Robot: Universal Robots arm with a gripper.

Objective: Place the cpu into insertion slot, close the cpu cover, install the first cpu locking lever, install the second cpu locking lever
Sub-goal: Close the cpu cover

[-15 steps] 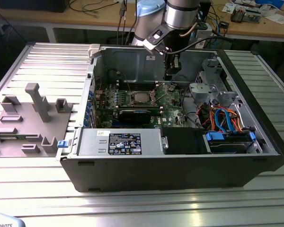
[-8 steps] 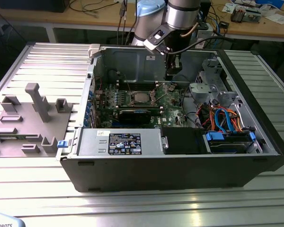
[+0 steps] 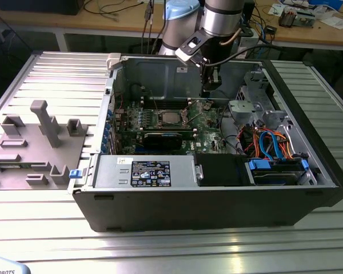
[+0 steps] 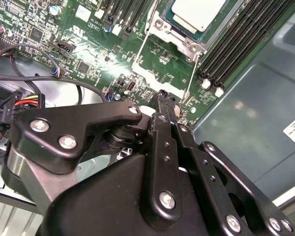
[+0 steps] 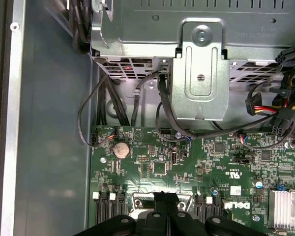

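While a grey tray [image 3: 34,142] lies at nine o'clock of the open case [image 3: 217,200] in the exterior view, the cpu [image 3: 170,117] sits in the slot [image 4: 176,32]. The cover [image 4: 155,74] is swung open between cpu and gripper [image 3: 208,91], which hangs at two o'clock of the cpu, fingers together, holding nothing.

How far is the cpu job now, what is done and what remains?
Done: the cpu sits in the insertion slot. In hand: the shut hand is at the edge of the cpu cover, which looks open. Left: closing it and both locking steps.
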